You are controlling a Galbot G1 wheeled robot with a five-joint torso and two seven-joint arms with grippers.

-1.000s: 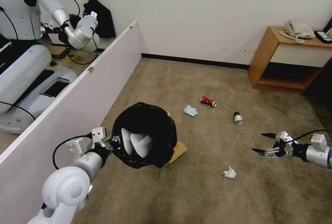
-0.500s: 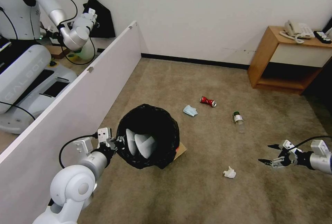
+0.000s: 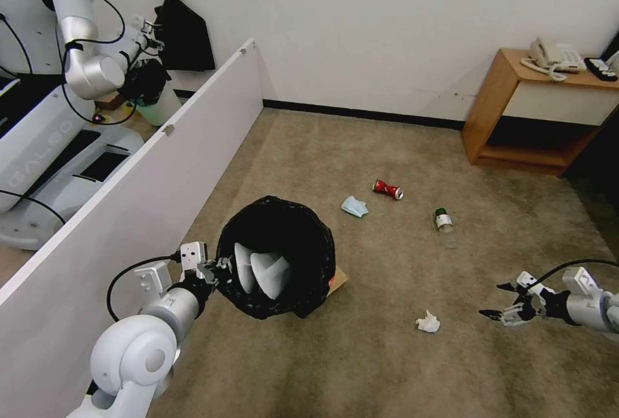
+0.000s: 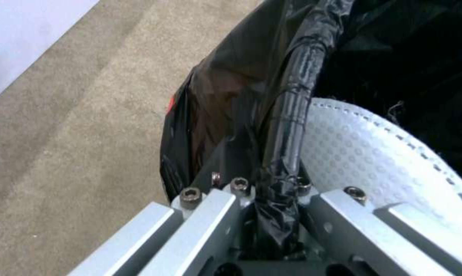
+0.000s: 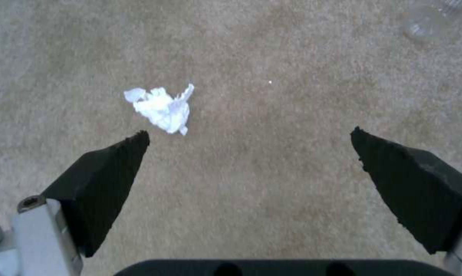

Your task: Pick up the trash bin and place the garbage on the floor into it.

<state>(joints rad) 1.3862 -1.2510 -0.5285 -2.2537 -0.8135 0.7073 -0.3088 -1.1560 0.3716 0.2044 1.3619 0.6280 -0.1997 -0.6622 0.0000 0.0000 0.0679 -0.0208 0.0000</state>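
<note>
The trash bin (image 3: pixel 293 289), lined with a black bag, hangs tilted just above the floor (image 3: pixel 361 366) at the lower left. My left gripper (image 3: pixel 216 269) is shut on its rim (image 4: pixel 287 115). Two white slippers (image 3: pixel 261 269) lie inside it. A brown cardboard piece (image 3: pixel 338 278) pokes out from behind the bin. On the carpet lie a light-blue face mask (image 3: pixel 354 206), a crushed red can (image 3: pixel 388 189), a clear bottle (image 3: pixel 443 224) and a white tissue wad (image 3: pixel 428 322). My right gripper (image 3: pixel 500 302) is open, low and right of the tissue wad (image 5: pixel 161 107), with nothing between its fingers.
A white partition board (image 3: pixel 129 192) runs along the left, with another robot (image 3: pixel 51 115) and a pale bucket (image 3: pixel 161 105) behind it. A wooden side table (image 3: pixel 516 108) with a phone stands at the back right. A black baseboard (image 3: pixel 361 115) lines the far wall.
My right gripper has dropped lower and drawn back slightly, still open. The bin in my left gripper has shifted a little to the right. The other robot's arm has swung.
</note>
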